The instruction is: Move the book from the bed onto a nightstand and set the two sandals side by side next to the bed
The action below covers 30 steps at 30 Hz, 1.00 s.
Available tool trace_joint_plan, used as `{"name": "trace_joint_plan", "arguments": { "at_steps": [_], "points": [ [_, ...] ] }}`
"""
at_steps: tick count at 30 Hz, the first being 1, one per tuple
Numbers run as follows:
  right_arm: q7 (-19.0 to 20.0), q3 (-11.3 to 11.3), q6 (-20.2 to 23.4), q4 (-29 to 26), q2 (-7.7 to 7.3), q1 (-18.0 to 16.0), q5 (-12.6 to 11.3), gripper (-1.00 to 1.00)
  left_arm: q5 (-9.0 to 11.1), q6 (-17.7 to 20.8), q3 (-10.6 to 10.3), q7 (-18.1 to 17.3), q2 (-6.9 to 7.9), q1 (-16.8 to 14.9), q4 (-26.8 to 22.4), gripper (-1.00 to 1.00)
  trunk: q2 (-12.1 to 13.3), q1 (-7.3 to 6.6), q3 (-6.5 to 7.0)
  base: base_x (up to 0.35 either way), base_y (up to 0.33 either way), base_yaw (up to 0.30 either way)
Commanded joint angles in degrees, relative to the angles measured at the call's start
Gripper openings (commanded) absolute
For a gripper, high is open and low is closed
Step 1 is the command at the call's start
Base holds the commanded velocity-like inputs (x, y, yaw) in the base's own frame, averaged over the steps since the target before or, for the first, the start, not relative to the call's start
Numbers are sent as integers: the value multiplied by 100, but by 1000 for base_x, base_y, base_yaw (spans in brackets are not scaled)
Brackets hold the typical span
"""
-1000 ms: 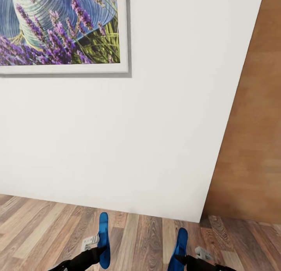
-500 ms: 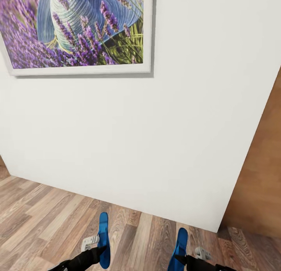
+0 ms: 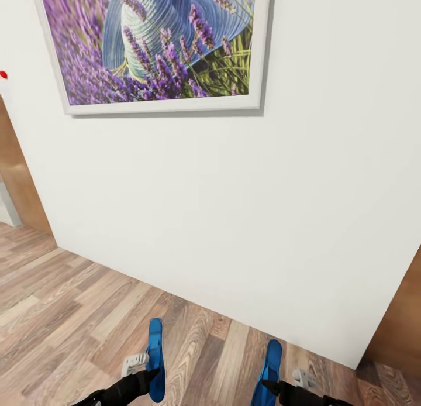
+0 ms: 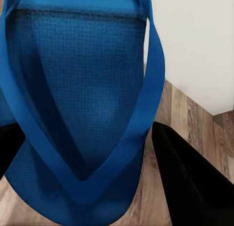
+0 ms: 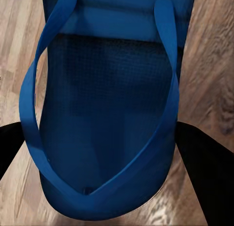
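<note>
Two bright blue sandals are held up on edge above the wood floor, in front of a white bedroom wall. My left gripper [image 3: 153,375] is shut on the left sandal [image 3: 155,359], whose textured sole and blue toe strap [image 4: 83,104] show close up between black fingers [image 4: 187,177]. My right gripper [image 3: 270,387] is shut on the right sandal [image 3: 269,374], and its sole and strap [image 5: 105,113] sit between the dark fingers [image 5: 204,182]. The book, the bed and the nightstand are out of view.
A white wall [image 3: 234,207] stands close ahead with a framed lavender picture [image 3: 158,43]. Brown wooden panels flank it at the left [image 3: 17,178] and lower right [image 3: 403,330]. Wood-plank floor [image 3: 70,312] stretches to the left.
The whole picture has shifted right, so the camera has turned left; the picture and wall slid rightward and a brown panel came into view at left. Both sandals stay held in the same place.
</note>
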Motion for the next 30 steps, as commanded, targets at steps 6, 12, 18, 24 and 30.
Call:
{"name": "trace_joint_plan", "arguments": {
  "at_steps": [6, 12, 18, 24, 30],
  "points": [
    [15, -11, 53, -8, -2, 0, -56, -100, 44, -16, -19, -16, 7, -2, 10, -100, -2, -1, -6, 0, 0, 292],
    [15, -11, 53, -8, -2, 0, -56, -100, 44, -16, -19, -19, 8, -5, 10, -100, -2, -1, -6, 0, 0, 292],
    [15, -11, 54, -8, -2, 0, -56, -100, 44, -16, -19, -17, 7, -7, 10, -100, -2, -1, -6, 0, 0, 292],
    [15, -11, 55, -8, -2, 0, -56, -100, 44, -16, -19, -20, 8, -5, 10, -100, -2, -1, -6, 0, 0, 292],
    [15, -11, 54, -8, -2, 0, -56, -100, 44, -16, -19, -22, 8, -3, 10, -100, -2, -1, -6, 0, 0, 292]
  ]
}}
